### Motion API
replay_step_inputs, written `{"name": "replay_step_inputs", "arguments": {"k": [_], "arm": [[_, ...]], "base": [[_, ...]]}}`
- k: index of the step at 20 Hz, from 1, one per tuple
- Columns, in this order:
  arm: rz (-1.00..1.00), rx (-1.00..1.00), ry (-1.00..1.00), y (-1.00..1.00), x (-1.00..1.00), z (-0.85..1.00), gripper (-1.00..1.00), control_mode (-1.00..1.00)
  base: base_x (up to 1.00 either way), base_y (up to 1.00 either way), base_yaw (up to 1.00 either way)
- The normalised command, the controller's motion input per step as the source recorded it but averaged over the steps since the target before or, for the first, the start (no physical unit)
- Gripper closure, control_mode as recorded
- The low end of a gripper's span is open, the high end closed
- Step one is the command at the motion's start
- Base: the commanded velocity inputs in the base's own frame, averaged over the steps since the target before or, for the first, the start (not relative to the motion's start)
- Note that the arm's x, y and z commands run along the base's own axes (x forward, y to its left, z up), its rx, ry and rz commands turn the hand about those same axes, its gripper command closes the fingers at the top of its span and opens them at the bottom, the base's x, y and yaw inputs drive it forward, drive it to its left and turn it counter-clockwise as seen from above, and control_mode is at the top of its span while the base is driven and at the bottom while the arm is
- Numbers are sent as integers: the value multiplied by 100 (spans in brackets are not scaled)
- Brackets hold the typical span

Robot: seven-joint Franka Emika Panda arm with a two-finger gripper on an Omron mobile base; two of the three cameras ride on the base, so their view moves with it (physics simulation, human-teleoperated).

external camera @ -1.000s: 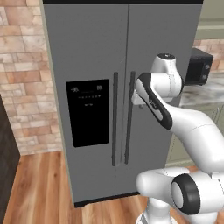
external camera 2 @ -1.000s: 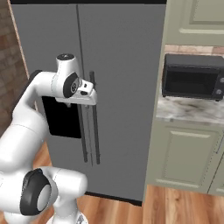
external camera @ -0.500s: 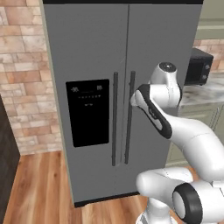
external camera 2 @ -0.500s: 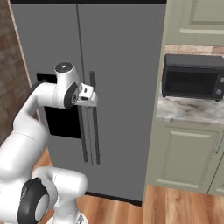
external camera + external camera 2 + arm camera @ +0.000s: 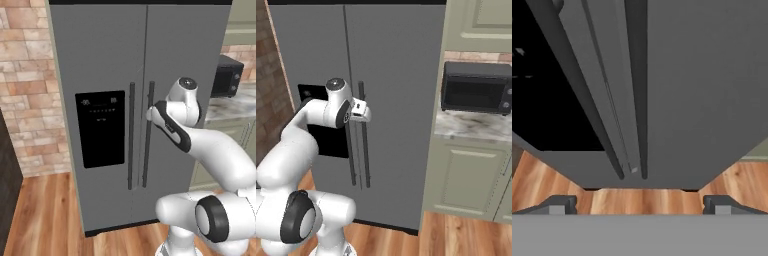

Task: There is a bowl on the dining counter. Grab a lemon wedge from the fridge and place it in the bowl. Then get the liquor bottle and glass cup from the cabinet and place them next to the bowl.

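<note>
Tall and grey, the fridge [image 5: 110, 65] has two dark vertical handles [image 5: 131, 135].

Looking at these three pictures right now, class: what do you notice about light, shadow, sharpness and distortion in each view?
Left base view: even, flat lighting on the fridge, no glare, crisp edges. Right base view: the same soft light, with the microwave sharp. Hand view: the fridge handles fan out in steep close-up perspective, slightly soft, above the open gripper.
</note>
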Motion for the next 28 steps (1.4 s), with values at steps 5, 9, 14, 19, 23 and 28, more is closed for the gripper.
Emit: {"name": "replay_step_inputs", "arguments": {"k": [5,9,14,19,23,28], "arm": [[0,0,-3,0,26,-8,-100,-100],[0,0,-7,0,24,-14,-100,-100],[0,0,-2,0,44,-12,-100,-100],[0,0,0,0,41,-13,-100,-100],[0,0,0,0,30,-16,-100,-100],[0,0,0,0,30,-22,-100,-100]], "base": [[0,0,0],[0,0,0],[0,0,0],[0,0,0],[0,0,0],[0,0,0]]}}
